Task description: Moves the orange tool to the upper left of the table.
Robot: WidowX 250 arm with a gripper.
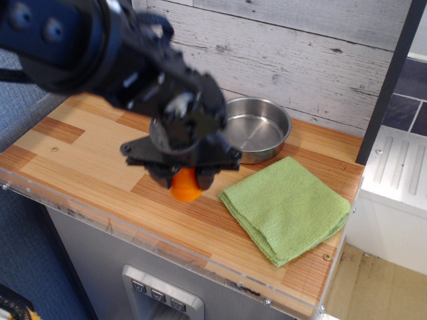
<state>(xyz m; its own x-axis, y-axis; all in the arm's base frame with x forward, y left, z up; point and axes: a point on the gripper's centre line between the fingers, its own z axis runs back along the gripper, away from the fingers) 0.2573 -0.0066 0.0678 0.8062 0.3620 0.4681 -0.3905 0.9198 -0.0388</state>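
Observation:
The orange tool (186, 187) is a small bright orange cone held between the fingers of my black gripper (183, 179), lifted a little above the wooden table (80, 153). Only its lower rounded part shows below the fingers. The gripper is shut on it, over the front middle of the table, left of the green cloth. The arm is blurred from motion.
A steel pan (255, 130) stands at the back middle against the white plank wall. A folded green cloth (287, 207) lies at the front right. The clear plastic front edge (133, 233) runs along the table's near side. The arm hides the back left area.

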